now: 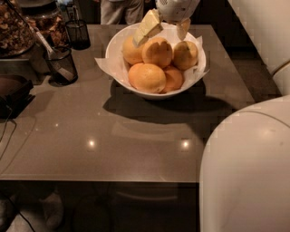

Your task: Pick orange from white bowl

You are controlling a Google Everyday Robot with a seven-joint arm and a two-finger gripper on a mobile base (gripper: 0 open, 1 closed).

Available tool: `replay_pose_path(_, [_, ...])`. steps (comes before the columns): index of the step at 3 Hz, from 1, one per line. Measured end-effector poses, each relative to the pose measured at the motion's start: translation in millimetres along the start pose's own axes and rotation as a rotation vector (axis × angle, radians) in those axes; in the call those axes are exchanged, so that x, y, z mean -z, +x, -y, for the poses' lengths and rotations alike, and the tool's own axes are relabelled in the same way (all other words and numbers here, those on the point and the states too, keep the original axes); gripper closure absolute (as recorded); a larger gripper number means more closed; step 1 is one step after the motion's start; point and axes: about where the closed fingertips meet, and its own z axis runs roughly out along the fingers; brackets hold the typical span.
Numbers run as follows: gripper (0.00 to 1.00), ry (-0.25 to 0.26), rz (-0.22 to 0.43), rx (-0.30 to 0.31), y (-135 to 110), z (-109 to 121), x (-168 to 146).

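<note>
The white bowl (118, 72), lined with crumpled white paper, stands at the back middle of the brown table and holds several oranges. A large deep orange one (147, 77) lies at the front. Another big orange (157, 51) sits on top in the middle, with a paler one (186, 54) to its right. My gripper (165, 28) hangs over the back of the bowl, open. Its left finger (147, 27) and right finger (183, 28) stand on either side just above the top middle orange, not touching it.
Two dark mesh cups (61, 65) (78, 34) stand left of the bowl, beside a snack container (13, 27) and a dark object (13, 90). My white arm body (244, 167) fills the lower right. A person's legs (118, 11) stand behind the table.
</note>
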Motion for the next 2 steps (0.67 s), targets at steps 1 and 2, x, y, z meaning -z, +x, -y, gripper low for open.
replay_pose_path(1, [0.2, -0.014, -0.011, 0.0, -0.8, 1.6, -7.1])
replay_pose_path(2, [0.29, -0.037, -0.029, 0.001, 0.6, -1.7, -12.0])
